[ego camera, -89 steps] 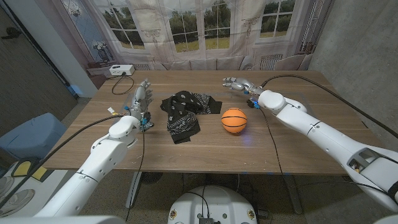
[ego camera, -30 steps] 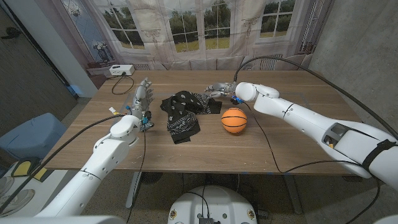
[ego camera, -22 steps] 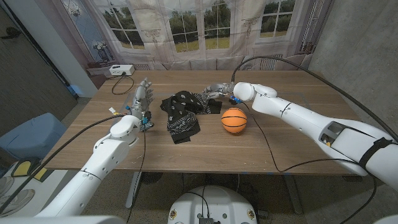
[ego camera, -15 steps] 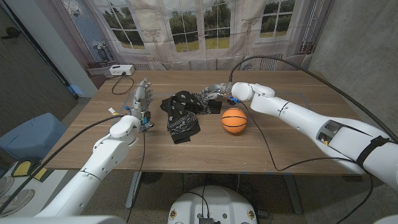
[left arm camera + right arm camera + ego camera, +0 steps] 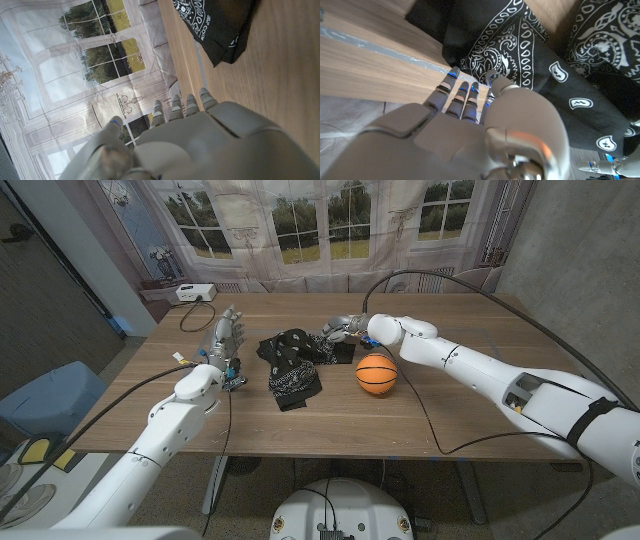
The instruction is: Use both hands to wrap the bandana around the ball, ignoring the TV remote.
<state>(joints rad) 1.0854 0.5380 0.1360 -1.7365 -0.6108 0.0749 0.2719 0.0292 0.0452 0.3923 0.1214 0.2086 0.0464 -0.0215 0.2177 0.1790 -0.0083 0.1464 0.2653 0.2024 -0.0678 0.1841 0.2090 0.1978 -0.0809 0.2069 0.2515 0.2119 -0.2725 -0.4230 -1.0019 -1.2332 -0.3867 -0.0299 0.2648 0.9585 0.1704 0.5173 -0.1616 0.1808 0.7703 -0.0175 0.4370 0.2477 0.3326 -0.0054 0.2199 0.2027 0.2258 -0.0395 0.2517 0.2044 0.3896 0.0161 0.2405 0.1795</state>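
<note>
1. Bandana [image 5: 295, 360] first: black with a white paisley print, lying crumpled in a heap on the wooden table [image 5: 450, 420], between the two hands and closer to the right one.
2. Right hand [image 5: 340, 330] is reaching across to the far right corner of the cloth. Fingertips [image 5: 451, 75] are down at the edge of the fabric, right where the cloth meets bare wood in the right wrist view. Fingers look partly curled side by side with nothing pinched between them as far as I can see, but whether they're actually touching the fabric, can't tell.
3. Left hand [image 5: 228, 335] is parked on the other side of the bandana, a bit apart from it, fingers pointing up and away from the robot, loosely spread and holding nothing. In the left wrist view the nearest dark corner of the cloth [image 5: 225, 30] sits out past the fingertips [image 5: 172, 105] with bare table in between.
4. Ball [image 5: 376, 373] is a little orange basketball, sitting on the table just on the robot's side of the right hand, under the forearm, and just beside the bandana's right edge. Looks like a small gap between the two, nothing wrapped yet.
5. Other stuff: a white boxy device [image 5: 194, 293] with a black cable [image 5: 195, 315] at the far left corner of the table, well beyond the left hand. Curtained windows behind the table.
</note>
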